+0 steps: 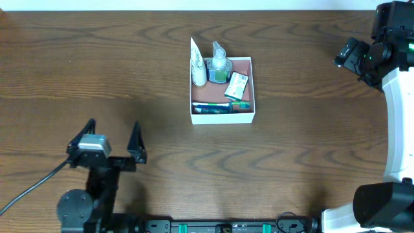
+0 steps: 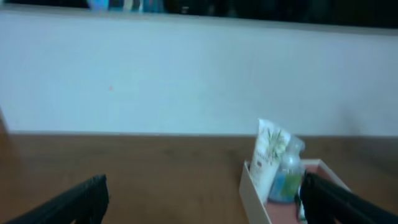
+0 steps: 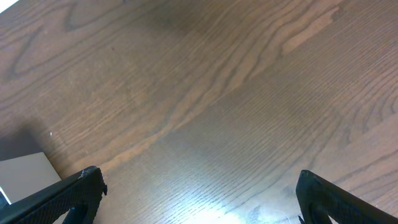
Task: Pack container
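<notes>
Sitting centrally on the tabletop (image 1: 97,65), the container (image 1: 223,117) holds the toiletries (image 1: 220,68); nothing lies loose outside, so packing looks done. Left gripper (image 1: 114,133) and right gripper (image 3: 199,193) hang well away, fingers spread, empty.

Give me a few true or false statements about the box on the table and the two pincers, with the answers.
1. The box holds a white tube and a clear bottle. True.
2. The left pincer grips the tube. False: it stands open and empty, away from the box.
3. The right pincer is open. True.
4. The green-and-white packet lies outside the box. False: it lies inside the box.
</notes>
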